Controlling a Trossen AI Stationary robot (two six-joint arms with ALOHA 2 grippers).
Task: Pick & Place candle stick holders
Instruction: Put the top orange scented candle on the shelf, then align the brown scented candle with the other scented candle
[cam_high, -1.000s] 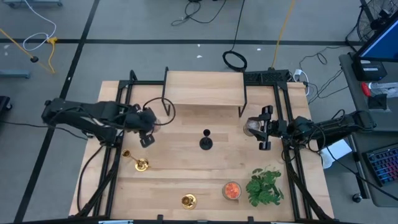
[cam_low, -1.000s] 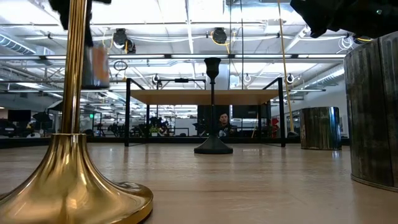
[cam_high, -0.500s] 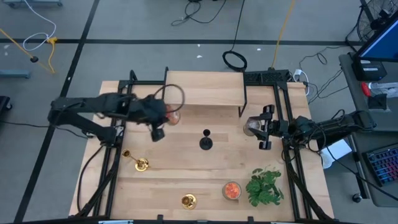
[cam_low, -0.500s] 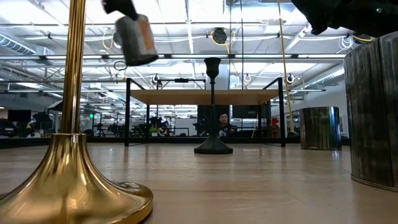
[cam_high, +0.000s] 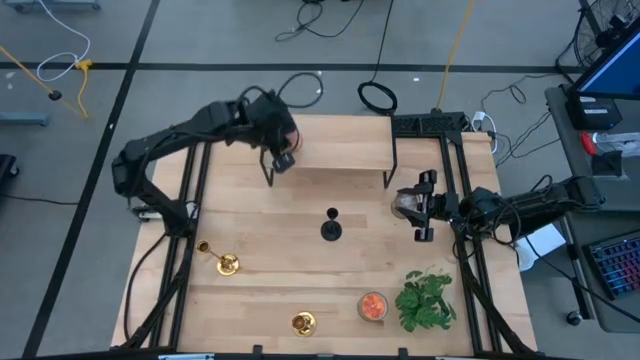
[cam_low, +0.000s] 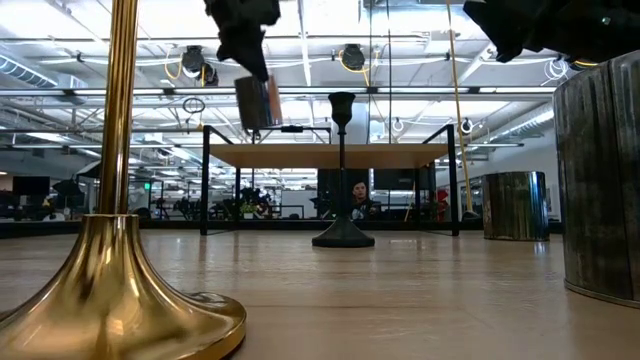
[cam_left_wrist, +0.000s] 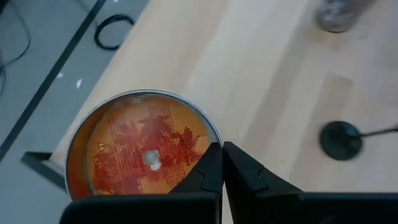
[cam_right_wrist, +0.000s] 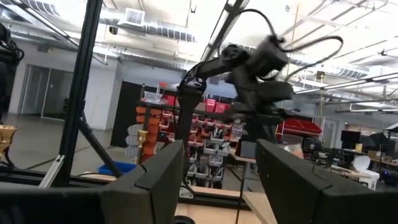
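Wooden table: my left gripper pinches an orange jar; right gripper spread; the black holder looks wide at the base, so grip its stem

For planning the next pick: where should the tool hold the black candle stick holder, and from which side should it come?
Grip the thin stem of the black candle stick holder, probably coming from straight above. It stands upright and alone mid-table, and its flared base looks too wide and low to pinch.

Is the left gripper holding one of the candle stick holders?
No, the left gripper grips an orange-filled glass jar above the raised shelf.
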